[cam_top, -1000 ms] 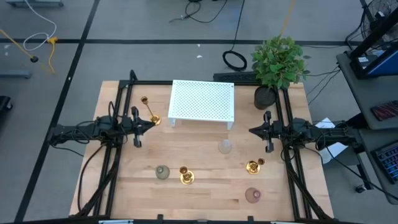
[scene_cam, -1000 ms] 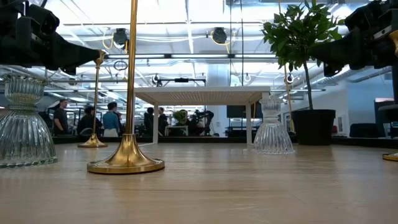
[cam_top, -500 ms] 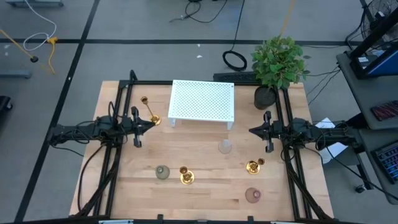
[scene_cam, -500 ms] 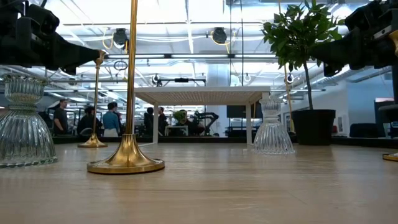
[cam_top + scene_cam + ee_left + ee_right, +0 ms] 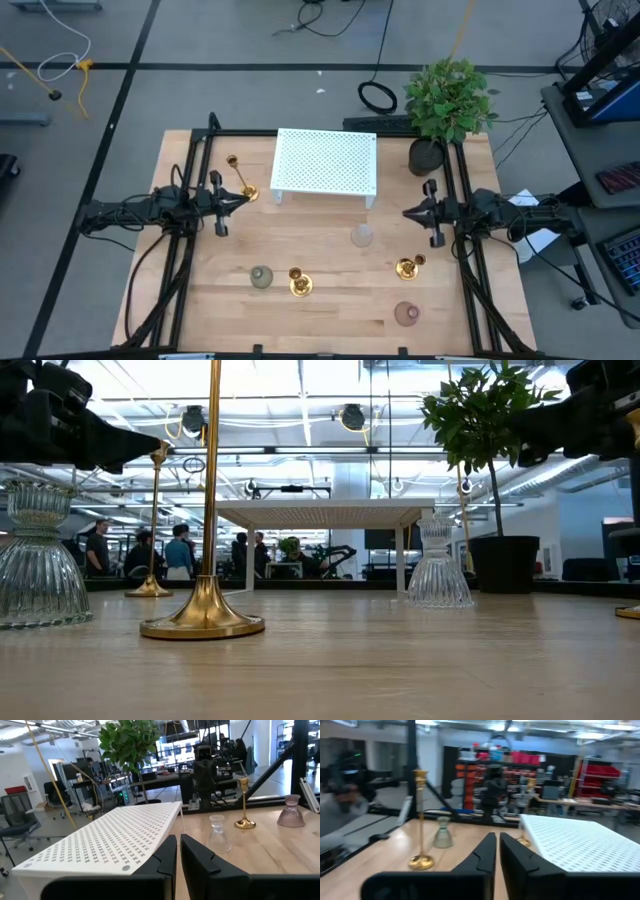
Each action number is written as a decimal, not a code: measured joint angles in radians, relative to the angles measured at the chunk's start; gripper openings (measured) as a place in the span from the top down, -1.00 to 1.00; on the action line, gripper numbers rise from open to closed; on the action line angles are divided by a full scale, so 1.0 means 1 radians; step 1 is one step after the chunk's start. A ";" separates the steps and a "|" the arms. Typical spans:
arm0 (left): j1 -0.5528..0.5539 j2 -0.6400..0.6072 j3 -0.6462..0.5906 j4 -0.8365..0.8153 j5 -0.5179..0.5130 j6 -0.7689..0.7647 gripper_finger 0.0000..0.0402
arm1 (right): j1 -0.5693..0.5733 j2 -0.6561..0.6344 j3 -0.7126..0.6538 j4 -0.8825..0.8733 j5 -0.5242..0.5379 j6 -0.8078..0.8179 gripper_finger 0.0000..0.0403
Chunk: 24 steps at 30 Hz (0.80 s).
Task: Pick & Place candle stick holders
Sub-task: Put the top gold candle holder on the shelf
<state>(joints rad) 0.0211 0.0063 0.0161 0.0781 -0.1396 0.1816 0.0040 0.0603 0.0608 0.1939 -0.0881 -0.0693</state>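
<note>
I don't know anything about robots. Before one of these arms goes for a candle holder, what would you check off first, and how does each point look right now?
1. Left pincer free of load: ok, fingers nearly together, nothing between them.
2. Right pincer free of load: ok, likewise holding nothing.
3. Holders standing upright: ok for the tall gold stick, the middle gold stick, the short gold stick and the clear glass holder.
4. Green glass holder and pink glass holder apart from the others: ok.
5. White perforated stand top bare: ok.
6. People clear of the table: cannot tell; they appear in the room behind.
</note>
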 joint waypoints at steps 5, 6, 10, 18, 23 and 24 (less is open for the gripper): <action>0.000 0.000 0.000 0.002 0.038 -0.010 0.82 | 0.000 0.040 0.000 0.035 -0.104 0.005 0.56; 0.000 0.000 0.000 0.002 0.058 -0.013 0.78 | 0.000 0.050 0.000 0.046 -0.127 0.014 0.50; 0.000 0.000 0.000 0.008 0.140 -0.037 0.55 | 0.000 0.094 0.000 0.157 -0.179 0.047 0.27; 0.000 0.000 0.002 0.034 0.086 -0.101 0.03 | 0.000 0.185 0.000 0.339 -0.178 0.034 0.08; 0.000 0.000 0.002 -0.016 0.060 -0.223 -0.03 | 0.000 0.233 0.000 0.411 -0.178 0.030 0.09; 0.000 0.000 0.002 -0.034 0.060 -0.230 -0.02 | 0.000 0.240 0.000 0.421 -0.178 0.030 0.10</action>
<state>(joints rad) 0.0208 0.0063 0.0182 0.0439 -0.0796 -0.0480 0.0040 0.3008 0.0608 0.6149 -0.2657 -0.0391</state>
